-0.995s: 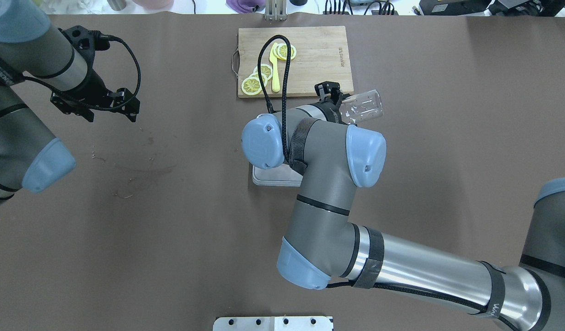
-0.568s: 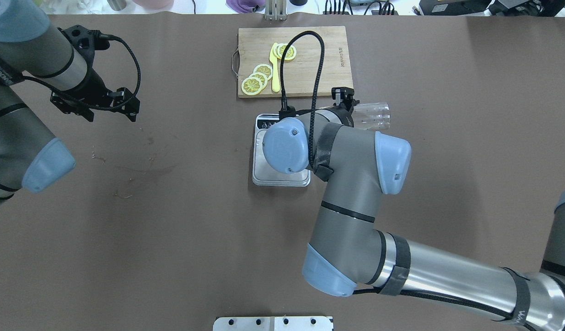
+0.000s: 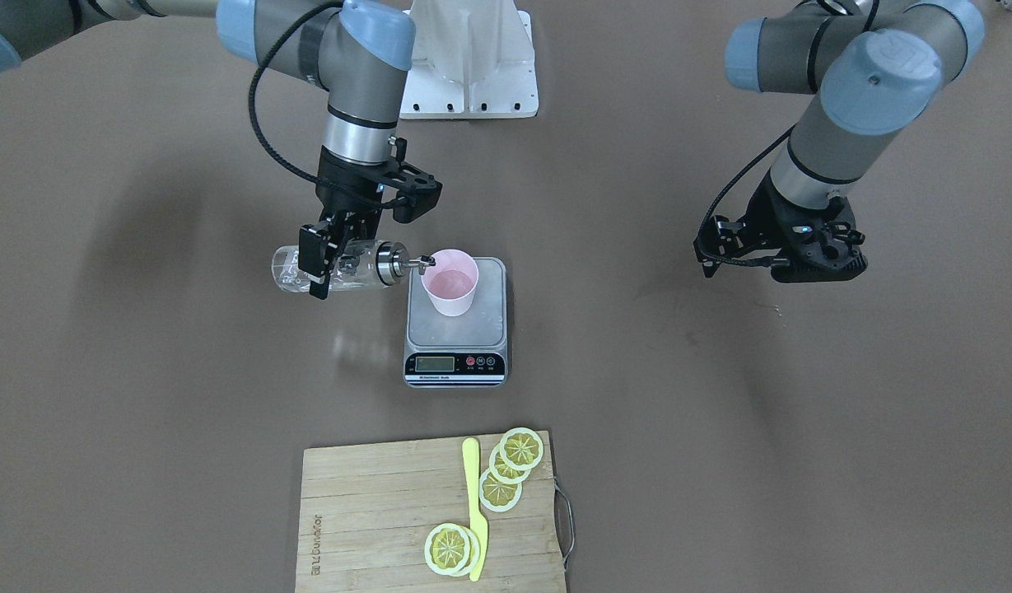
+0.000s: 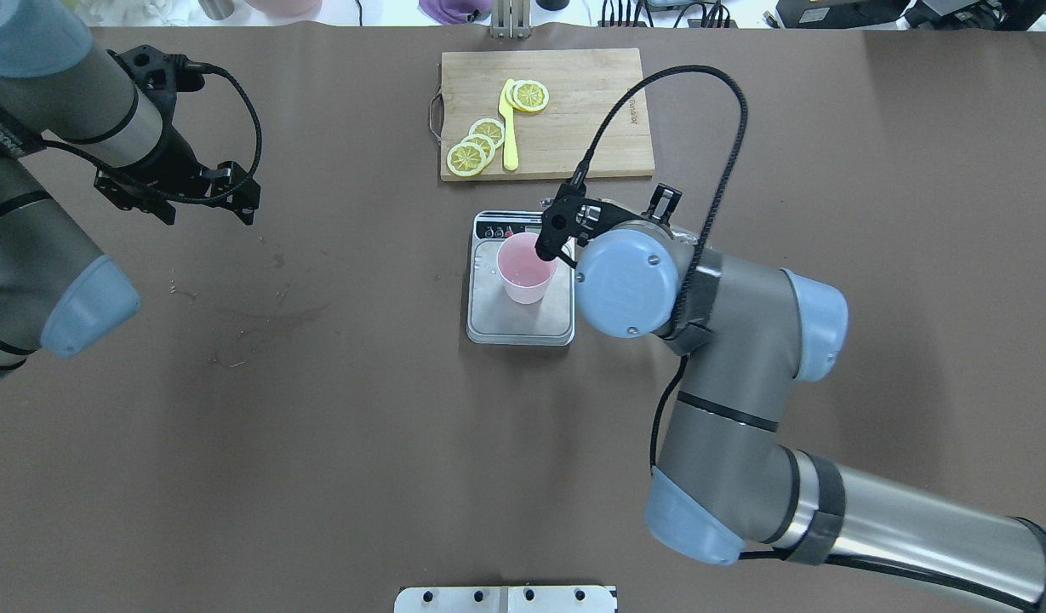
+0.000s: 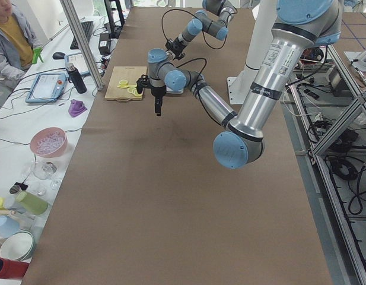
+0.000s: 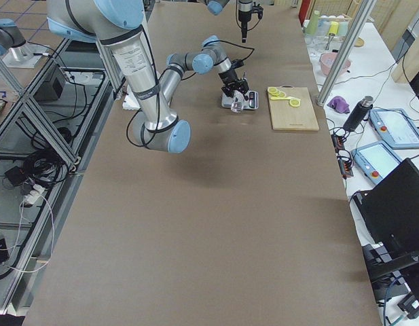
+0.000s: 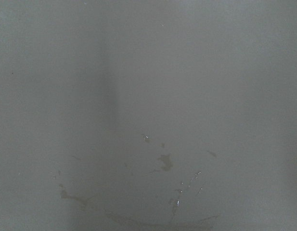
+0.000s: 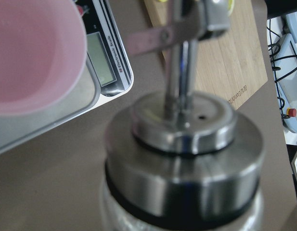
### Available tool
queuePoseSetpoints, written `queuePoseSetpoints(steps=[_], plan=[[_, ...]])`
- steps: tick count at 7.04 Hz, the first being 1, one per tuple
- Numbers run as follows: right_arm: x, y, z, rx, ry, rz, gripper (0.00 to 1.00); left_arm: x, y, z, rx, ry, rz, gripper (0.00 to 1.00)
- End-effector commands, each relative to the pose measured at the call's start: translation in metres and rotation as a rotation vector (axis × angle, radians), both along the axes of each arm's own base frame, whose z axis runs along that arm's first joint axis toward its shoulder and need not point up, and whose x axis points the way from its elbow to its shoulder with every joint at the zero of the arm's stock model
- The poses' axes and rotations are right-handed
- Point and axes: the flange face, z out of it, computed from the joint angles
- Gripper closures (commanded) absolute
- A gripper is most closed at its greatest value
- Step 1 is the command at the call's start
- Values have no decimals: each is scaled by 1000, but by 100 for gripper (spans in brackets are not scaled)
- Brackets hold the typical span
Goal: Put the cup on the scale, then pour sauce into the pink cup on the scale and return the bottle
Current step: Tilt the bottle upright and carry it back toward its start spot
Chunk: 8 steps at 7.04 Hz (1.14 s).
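Right claw (image 3: pixel 323 263) pinches the bottle (image 3: pixel 359 265) sideways, spout (image 3: pixel 415 263) at the rim of the cup (image 3: pixel 450 282) on the scale (image 3: pixel 454 333); tipping further might dribble sauce outside or knock the light cup.

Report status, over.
Right gripper: jaws shut on bottle, tipped flat, spout at cup rim. Cup upright on scale. Left gripper: jaws open, empty. Nothing between spout and cup.

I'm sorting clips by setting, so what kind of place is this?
Probably a robotics lab staged as a kitchen counter: a left arm and right arm work over a brown-covered table, which holds a kitchen scale and a cutting board, while an operator sits beside tablets.
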Motion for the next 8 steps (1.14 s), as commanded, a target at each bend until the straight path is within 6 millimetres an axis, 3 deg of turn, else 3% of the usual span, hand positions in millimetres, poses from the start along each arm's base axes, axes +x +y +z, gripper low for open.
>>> queuePoseSetpoints(steps=[1,2,3,4,5,7,8], plan=[[60,2,-1,-33,-180,60,100,1,0,1,-2,-2,0,3],[75,1,0,-83,-230,87,100,1,-1,2,-3,-3,2,3],[107,0,7,-121,-282,98,100,1,0,1,-2,-2,0,3],[138,-5,34,-144,-342,92,100,1,-1,0,-1,-1,0,3],[175,-3,89,-134,-419,82,100,1,-1,-1,0,0,0,3],[244,-17,175,-138,-563,61,100,1,-1,-4,4,3,0,3],[269,-14,226,-110,-614,58,100,1,-1,-5,5,4,0,3]])
